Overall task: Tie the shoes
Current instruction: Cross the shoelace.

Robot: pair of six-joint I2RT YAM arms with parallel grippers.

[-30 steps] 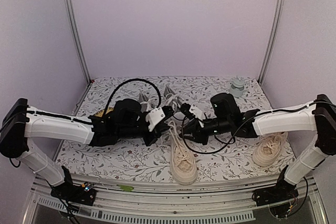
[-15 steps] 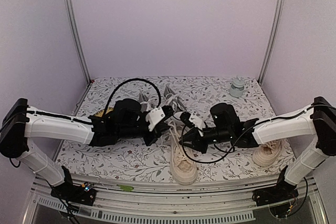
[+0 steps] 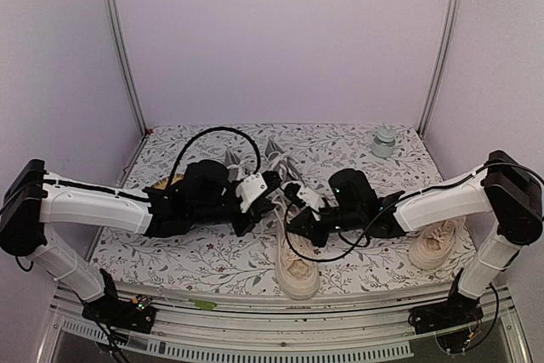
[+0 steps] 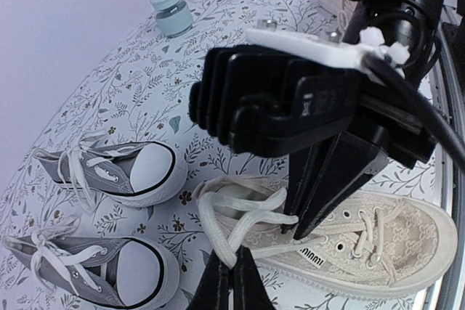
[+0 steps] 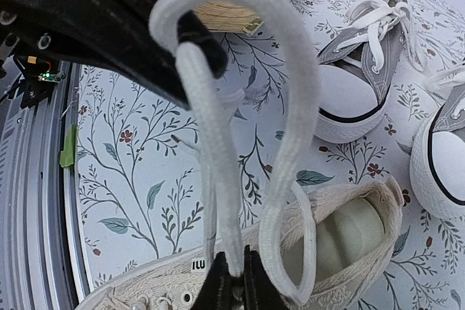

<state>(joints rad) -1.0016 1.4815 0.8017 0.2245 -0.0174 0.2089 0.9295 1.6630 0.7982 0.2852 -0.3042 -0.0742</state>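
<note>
1. Table (image 3: 212, 269): top covered with a white cloth printed with grey-green sprigs and small red flowers.
2. Back wall (image 3: 280, 40): plain pale lilac, behind the table's far edge.
3. Left upright (image 3: 119, 40), right upright (image 3: 444, 40): metal, rising from the table's far corners.
4. Aluminium rail (image 3: 255, 325): along the table's near edge.
5. Light: soft and even across the table.

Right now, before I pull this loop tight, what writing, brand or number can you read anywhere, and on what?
"IIUUII", roughly: small dark print on the cream shoe sidewall, left wrist view; letters too small to be sure.
"ILU": likely the same print in the right wrist view, the rest hidden.
Nothing else is legible; the grey shoes show no text.
</note>
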